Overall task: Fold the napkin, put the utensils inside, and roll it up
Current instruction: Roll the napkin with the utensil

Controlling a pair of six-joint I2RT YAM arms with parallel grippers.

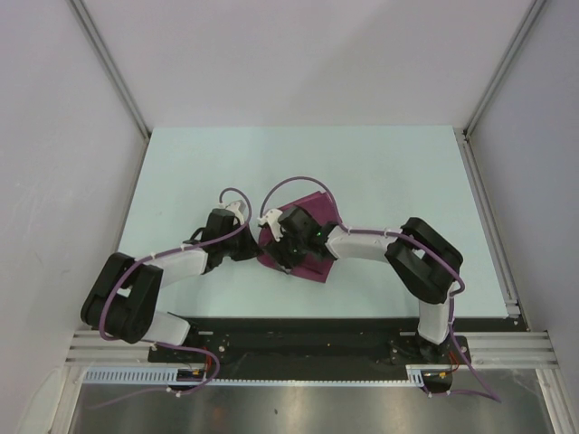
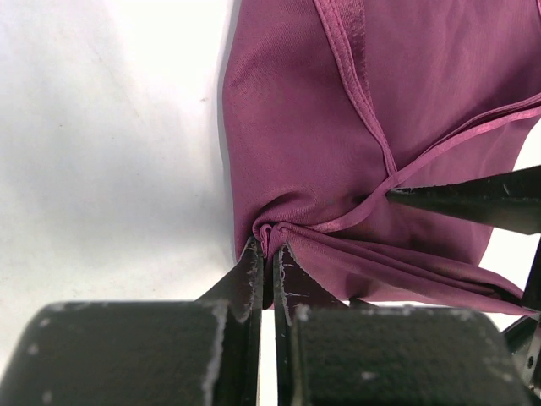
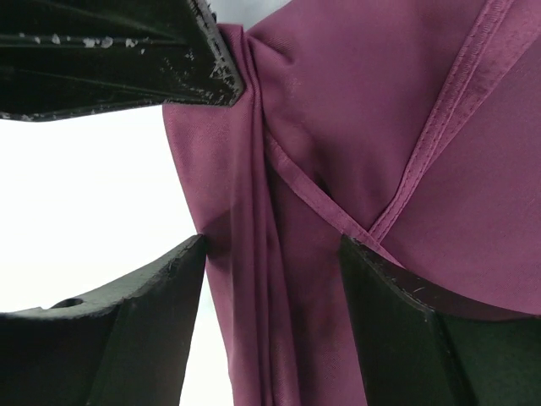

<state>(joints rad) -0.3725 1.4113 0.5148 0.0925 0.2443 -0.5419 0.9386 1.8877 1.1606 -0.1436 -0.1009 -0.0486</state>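
pinching the napkin (image 2: pixel 338 127) at its bunched edge, left gripper (image 2: pixel 269 254) holds; right gripper (image 3: pixel 270 245) gapes astride it.

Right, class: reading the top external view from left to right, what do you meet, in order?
Left arm → left gripper, pinching the cloth's left edge → napkin → right arm. The right gripper is left out because it sits over the napkin.

you get bright, even overhead light, table (image 3: pixel 76 211) blown out white in your wrist views, closest foreground blurred, soft sheen along napkin (image 2: pixel 296 127) hems
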